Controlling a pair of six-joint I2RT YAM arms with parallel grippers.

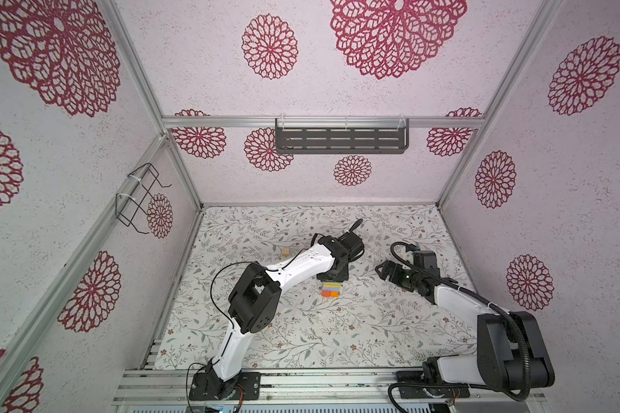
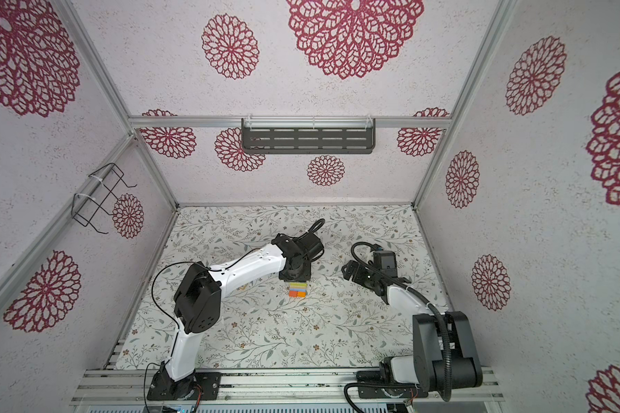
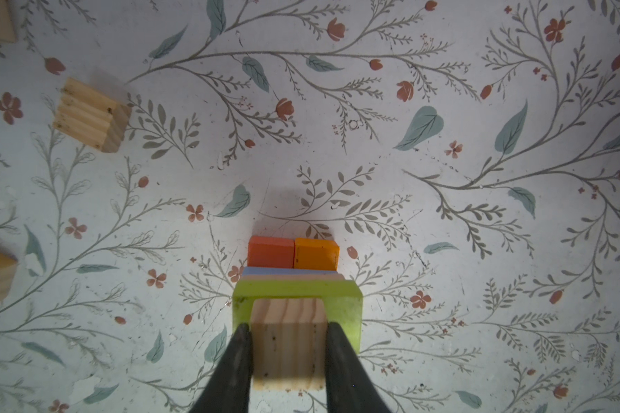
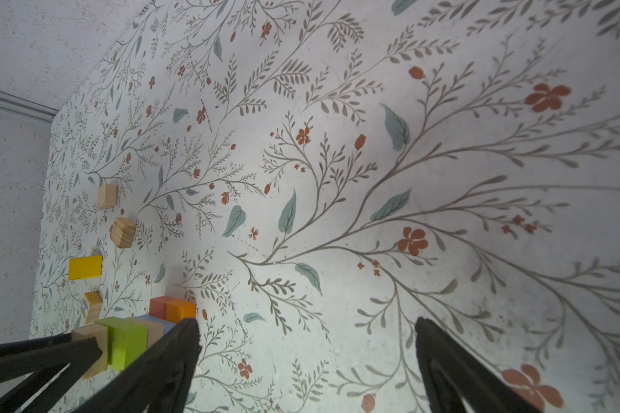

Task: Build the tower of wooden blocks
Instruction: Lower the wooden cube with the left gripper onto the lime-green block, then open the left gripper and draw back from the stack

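As left pincer (image 3: 289, 326) clamps cube (image 3: 287, 352) over tower (image 3: 298, 290), right pincer (image 4: 306, 321) agape

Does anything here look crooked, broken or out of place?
Nothing much. The tower looks squarely stacked; the left gripper clamps a wood cube over its green block. Spare blocks just lie scattered, one ridged block turned askew.

The tower (image 1: 332, 289) stands upright: a red-orange block (image 3: 271, 251) and an orange block (image 3: 315, 254) side by side at the base, a blue layer (image 3: 265, 271) and a tan layer (image 3: 323, 276) above, then a lime-green brick (image 3: 298, 291). A plain wood cube (image 3: 289, 343) hangs over that brick, clamped between two dark fingers (image 3: 237, 357). Loose nearby lie a grooved wood block (image 3: 90, 116), a yellow piece (image 4: 85, 267), a printed cube (image 4: 93, 307) and another bare block (image 4: 107, 196).
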